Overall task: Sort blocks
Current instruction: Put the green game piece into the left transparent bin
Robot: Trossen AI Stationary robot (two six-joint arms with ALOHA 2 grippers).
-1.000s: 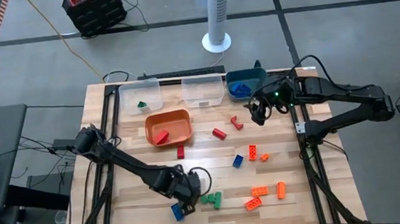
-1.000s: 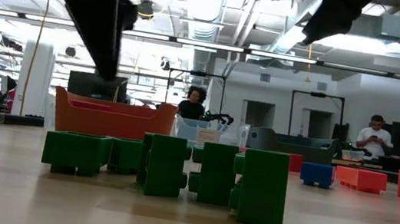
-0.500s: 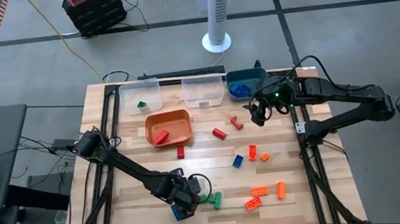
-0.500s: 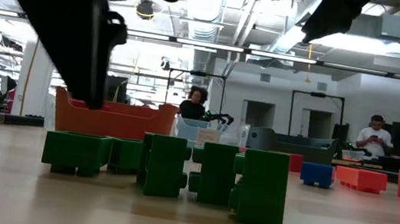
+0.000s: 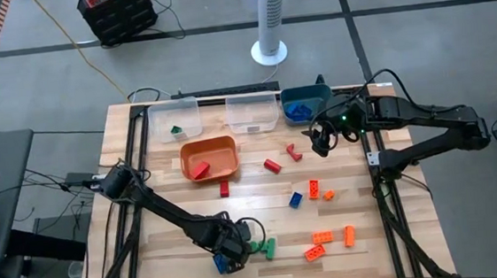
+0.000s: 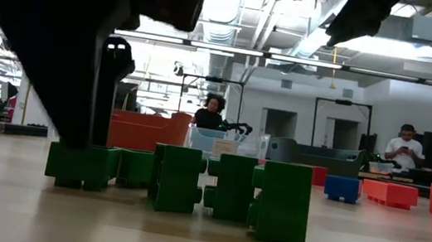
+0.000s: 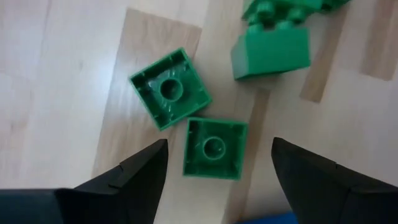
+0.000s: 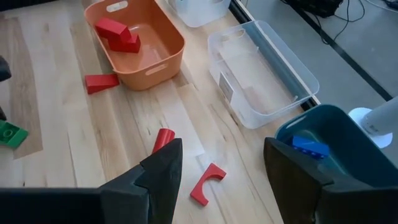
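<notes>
Five green blocks lie close together near the table's near edge. In the left wrist view two of them lie hollow side up, and the others lie farther off. My left gripper is open and low over them, one finger on either side of the nearer hollow-side-up block, touching nothing that I can see. A blue block lies just beside it. My right gripper hangs open and empty in the air near the teal bin.
An orange bin holds red blocks. Two clear bins and the teal bin stand at the far edge. Red, blue and orange blocks lie scattered on the right half. People stand in the room behind.
My left gripper has come down and a little toward the table's near edge, onto the green blocks, staying open. The blocks have not moved.
</notes>
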